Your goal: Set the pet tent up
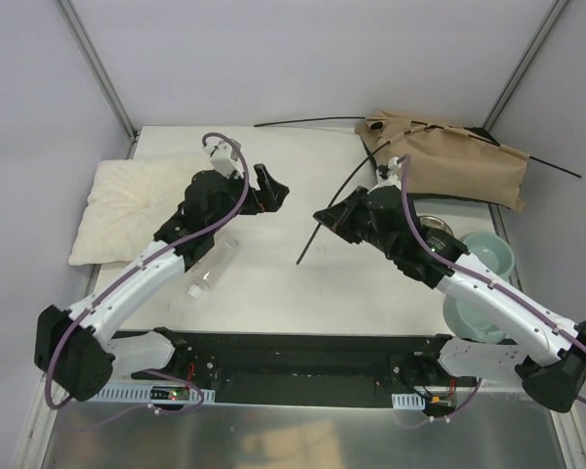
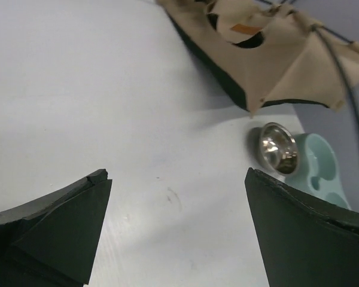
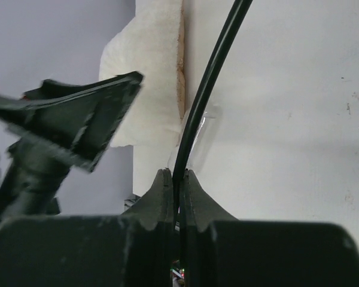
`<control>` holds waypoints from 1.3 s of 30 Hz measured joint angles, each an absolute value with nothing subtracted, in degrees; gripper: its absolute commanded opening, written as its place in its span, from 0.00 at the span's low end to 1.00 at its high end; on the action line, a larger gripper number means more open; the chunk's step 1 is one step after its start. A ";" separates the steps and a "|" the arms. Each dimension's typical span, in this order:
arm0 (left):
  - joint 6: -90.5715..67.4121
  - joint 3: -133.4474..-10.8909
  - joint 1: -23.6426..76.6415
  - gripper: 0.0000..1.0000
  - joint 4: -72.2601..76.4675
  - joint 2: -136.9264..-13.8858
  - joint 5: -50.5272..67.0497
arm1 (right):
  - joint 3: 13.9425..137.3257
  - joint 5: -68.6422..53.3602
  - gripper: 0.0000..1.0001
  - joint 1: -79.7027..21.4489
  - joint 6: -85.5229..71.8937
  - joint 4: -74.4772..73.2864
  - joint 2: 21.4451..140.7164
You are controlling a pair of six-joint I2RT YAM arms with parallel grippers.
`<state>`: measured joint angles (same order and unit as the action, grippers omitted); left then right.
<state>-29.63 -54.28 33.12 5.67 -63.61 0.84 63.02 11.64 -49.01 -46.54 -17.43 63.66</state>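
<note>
The pet tent (image 1: 449,156) lies collapsed at the back right, tan fabric with black lining. Its brown label patch (image 2: 245,28) shows in the left wrist view, where the tent (image 2: 275,66) is far ahead. One thin black pole (image 1: 347,188) slants from the tent toward the table's middle. My right gripper (image 1: 324,217) is shut on this pole (image 3: 209,89), with the jaws (image 3: 178,176) pinching it. My left gripper (image 1: 271,191) is open and empty above the table's middle, facing the right gripper. Its fingers (image 2: 60,227) stand wide apart over bare table.
A cream fluffy pillow (image 1: 137,205) lies at the left. A clear plastic bottle (image 1: 210,269) lies near the left arm. A steel bowl (image 1: 435,233) and teal dishes (image 1: 488,259) sit at the right. Other poles (image 1: 308,122) stick out of the tent at the back.
</note>
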 measured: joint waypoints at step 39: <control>-22.00 -77.69 44.66 0.60 67.44 -128.51 12.27 | 67.99 8.45 0.00 -44.91 -54.61 -17.41 63.26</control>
<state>-22.00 -77.69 44.66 67.44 -128.51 12.27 67.99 8.45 -44.91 -54.61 -17.41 63.26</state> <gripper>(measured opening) 0.652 0.055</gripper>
